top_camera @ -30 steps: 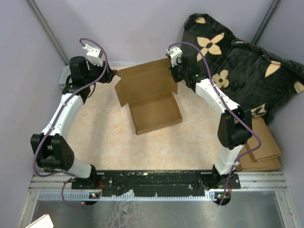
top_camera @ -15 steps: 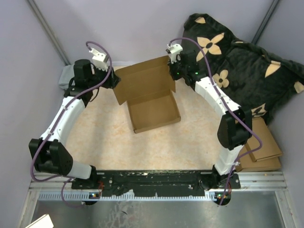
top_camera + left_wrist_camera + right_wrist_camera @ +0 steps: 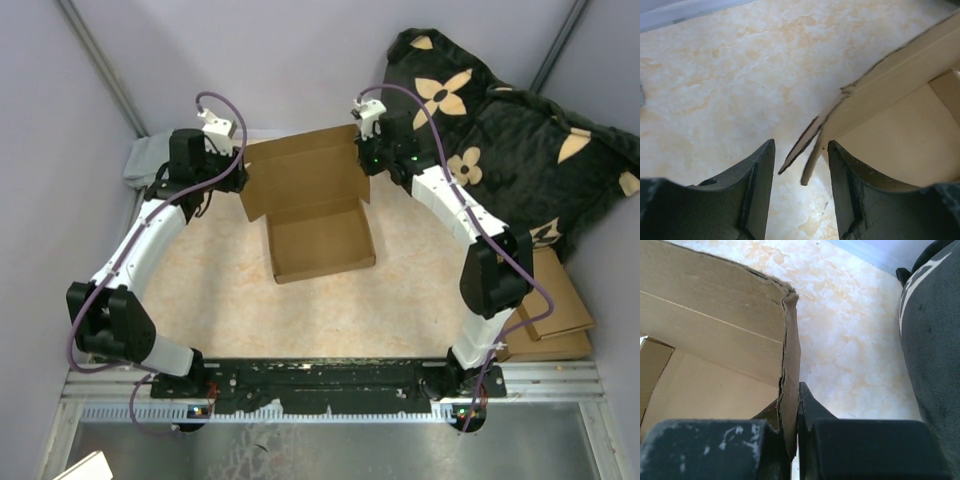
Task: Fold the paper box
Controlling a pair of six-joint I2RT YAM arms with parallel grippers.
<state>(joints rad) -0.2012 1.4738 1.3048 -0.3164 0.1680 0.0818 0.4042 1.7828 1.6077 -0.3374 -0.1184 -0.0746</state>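
The paper box (image 3: 322, 240) sits mid-table as a brown cardboard tray with its lid (image 3: 300, 178) raised at the back. My right gripper (image 3: 366, 158) is shut on the lid's right edge; in the right wrist view the cardboard edge (image 3: 790, 340) runs up from between the pinched jaws of that gripper (image 3: 792, 401). My left gripper (image 3: 238, 172) is at the lid's left edge. In the left wrist view this gripper (image 3: 801, 146) is open, and two thin flap tips (image 3: 810, 165) of the box (image 3: 900, 135) hang between the fingers without touching either one.
A black cushion with tan flowers (image 3: 500, 120) fills the back right corner and lies close to the right arm (image 3: 935, 365). Stacked thicker cardboard pieces (image 3: 550, 315) lie at the right edge. A grey object (image 3: 140, 160) sits at the back left by the wall.
My left gripper has moved down at the lid's left edge. The box has shifted slightly to the left. The right gripper has kept its hold on the lid.
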